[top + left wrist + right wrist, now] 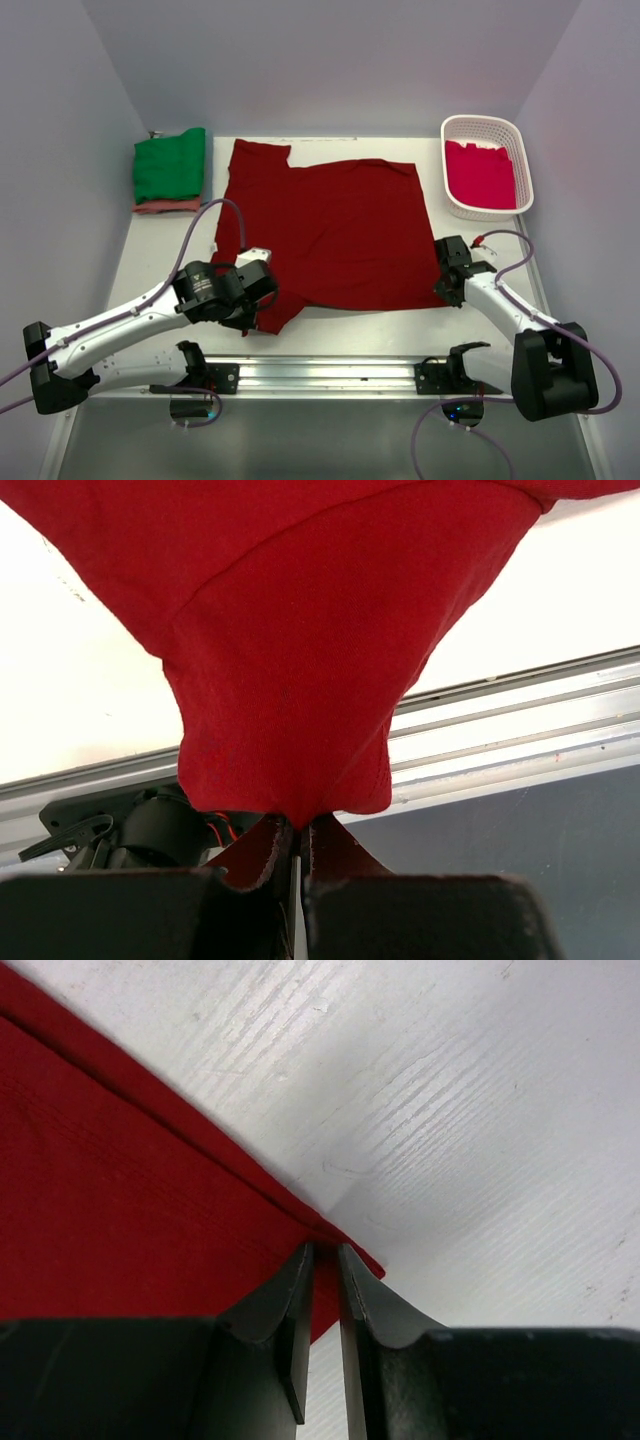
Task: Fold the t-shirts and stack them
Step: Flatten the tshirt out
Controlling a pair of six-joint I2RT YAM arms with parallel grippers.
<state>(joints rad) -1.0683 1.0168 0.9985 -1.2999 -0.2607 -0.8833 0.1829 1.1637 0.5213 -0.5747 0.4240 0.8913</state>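
Though mostly flat, dark red t-shirt point(340, 230): left pincer point(300, 825) clamped on sleeve, right pincer point(325, 1252) slightly open at hem corner.

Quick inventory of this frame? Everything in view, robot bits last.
dark red t-shirt: 1, dark red, spread out mid-table
green t-shirt: 1, green, folded, far-left corner
salmon-pink t-shirt: 1, salmon-pink, folded under the green one
basket: 1, white lattice, far-right corner
crimson-pink t-shirt: 1, crimson-pink, inside the basket
table: 1, white
rail: 1, silver, near table edge
left gripper: 1, black, shut on the dark red shirt's near-left sleeve
right gripper: 1, black, slightly open at its near-right hem corner
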